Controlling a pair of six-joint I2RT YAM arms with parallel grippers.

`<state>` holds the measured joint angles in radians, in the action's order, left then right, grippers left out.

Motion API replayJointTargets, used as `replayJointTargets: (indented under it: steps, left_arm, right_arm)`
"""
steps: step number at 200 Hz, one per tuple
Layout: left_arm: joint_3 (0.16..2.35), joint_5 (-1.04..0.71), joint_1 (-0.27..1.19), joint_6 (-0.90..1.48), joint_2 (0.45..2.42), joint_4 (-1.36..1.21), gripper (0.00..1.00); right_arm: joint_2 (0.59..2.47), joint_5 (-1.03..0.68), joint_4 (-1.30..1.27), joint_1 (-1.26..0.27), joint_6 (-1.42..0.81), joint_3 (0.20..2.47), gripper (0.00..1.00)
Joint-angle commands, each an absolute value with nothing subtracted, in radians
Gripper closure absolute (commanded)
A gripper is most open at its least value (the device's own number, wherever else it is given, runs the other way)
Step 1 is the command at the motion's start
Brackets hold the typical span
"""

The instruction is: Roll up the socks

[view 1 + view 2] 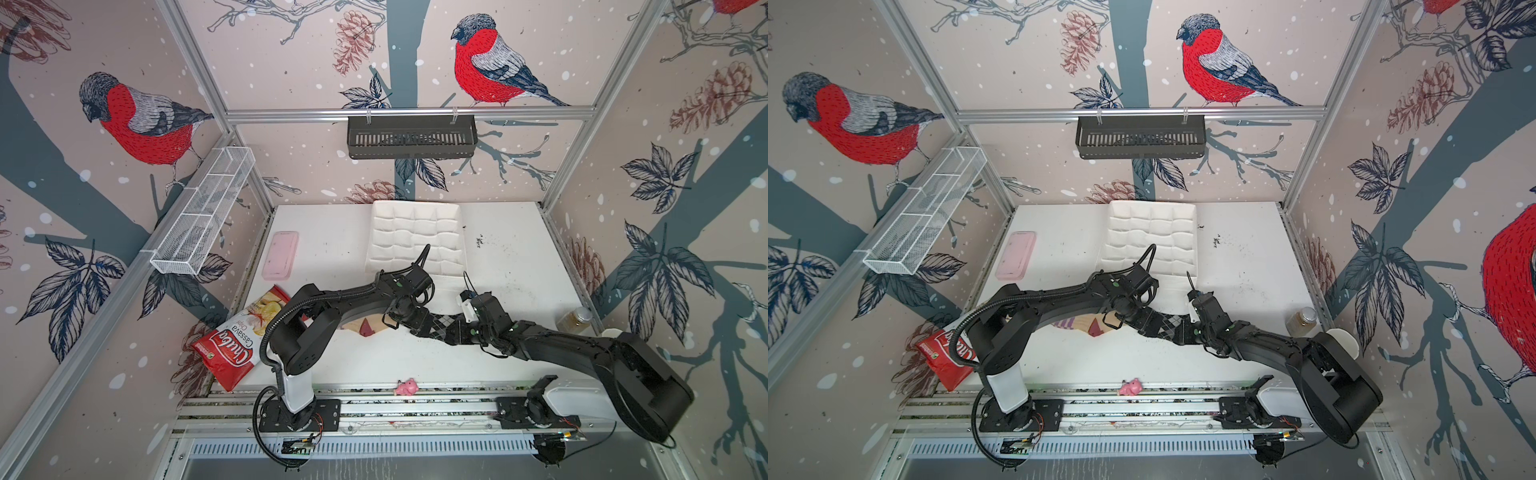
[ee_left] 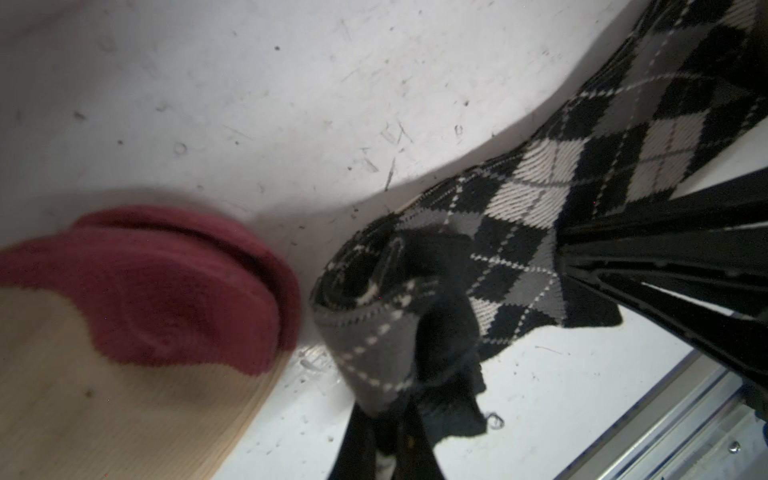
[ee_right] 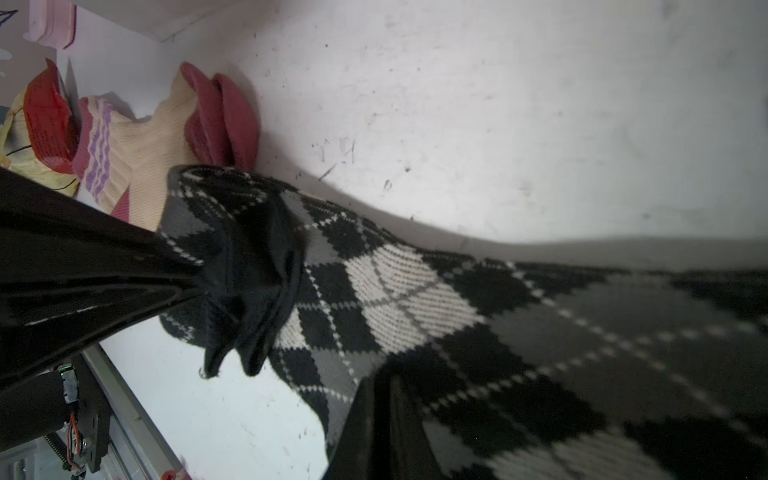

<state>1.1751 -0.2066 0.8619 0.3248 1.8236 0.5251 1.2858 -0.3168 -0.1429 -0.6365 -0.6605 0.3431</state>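
The argyle sock lies stretched across the middle of the white table, with the tan sock just left of it under the left arm. The left gripper is shut on the argyle sock's bunched, curled end, right beside the tan sock's maroon toe. A short way along the same sock, the right gripper is shut on the argyle sock's edge. In both top views the two grippers face each other closely, left gripper and right gripper.
A red-and-white chips bag leans at the table's left edge, with a pink case behind it. A white divided tray sits at the back, a jar at the right, and a pink toy on the front rails.
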Motion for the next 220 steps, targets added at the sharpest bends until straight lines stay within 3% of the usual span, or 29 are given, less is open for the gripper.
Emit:
replayJointTargets:
  steps: [1, 72, 128, 173, 220]
  left_arm:
    - [1.172, -0.212, 0.849, 0.320, 1.829, 0.534, 0.99]
    - [1.182, -0.263, 0.821, 0.304, 1.851, 0.511, 0.99]
    - [1.178, -0.280, 0.822, 0.297, 1.862, 0.515, 0.99]
    - [1.171, -0.286, 0.822, 0.293, 1.865, 0.512, 0.95]
    - [1.178, -0.286, 0.822, 0.289, 1.871, 0.515, 0.94]
  right_arm:
    - [1.265, -0.312, -0.098, -0.659, -0.700, 0.303, 0.88]
    - [1.108, -0.273, 0.000, -0.708, -0.753, 0.243, 0.88]
    - [1.060, -0.238, 0.043, -0.708, -0.705, 0.388, 0.68]
    - [1.186, -0.283, -0.040, -0.705, -0.667, 0.485, 0.80]
    - [1.290, -0.317, -0.099, -0.735, -0.655, 0.547, 0.82]
